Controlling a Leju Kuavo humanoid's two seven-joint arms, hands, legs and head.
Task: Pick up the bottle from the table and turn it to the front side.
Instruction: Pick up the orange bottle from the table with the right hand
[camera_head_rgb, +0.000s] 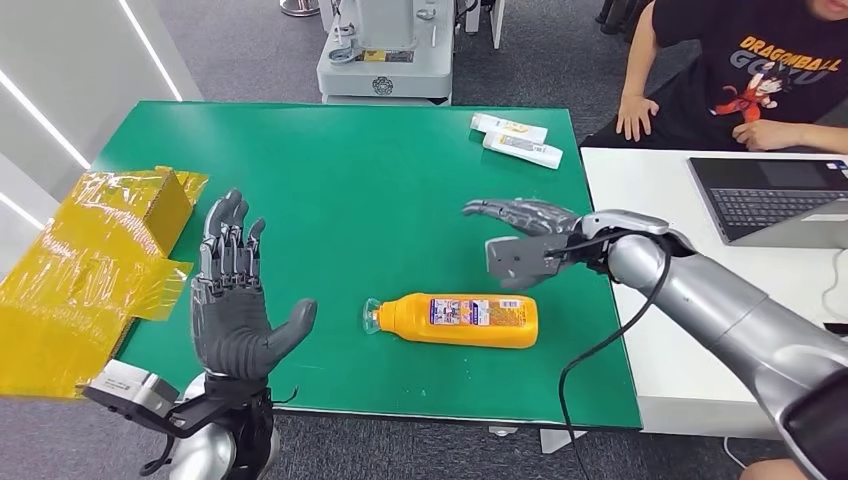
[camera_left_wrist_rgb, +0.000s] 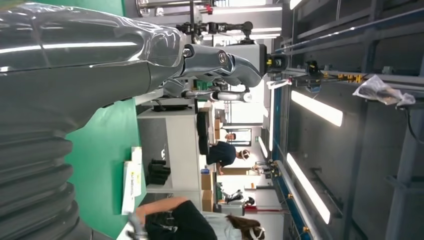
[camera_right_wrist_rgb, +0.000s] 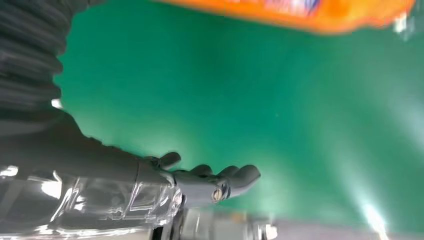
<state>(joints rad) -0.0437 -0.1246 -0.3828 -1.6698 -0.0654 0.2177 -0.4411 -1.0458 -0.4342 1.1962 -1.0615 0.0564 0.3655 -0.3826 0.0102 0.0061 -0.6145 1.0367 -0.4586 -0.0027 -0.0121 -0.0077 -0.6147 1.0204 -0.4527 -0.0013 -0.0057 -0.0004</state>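
Observation:
An orange bottle lies on its side on the green table, near the front edge, cap to the left, label up. My right hand hovers just above and behind the bottle's right end, fingers spread, holding nothing. In the right wrist view the bottle is a blurred orange strip, apart from the right hand. My left hand is raised at the table's front left, fingers up and apart, well left of the bottle. The left hand fills the left wrist view's near side.
Yellow-wrapped cardboard boxes sit on the table's left edge. Two white tubes lie at the far right corner. A white desk with a laptop adjoins on the right, where a person sits. A grey machine base stands behind.

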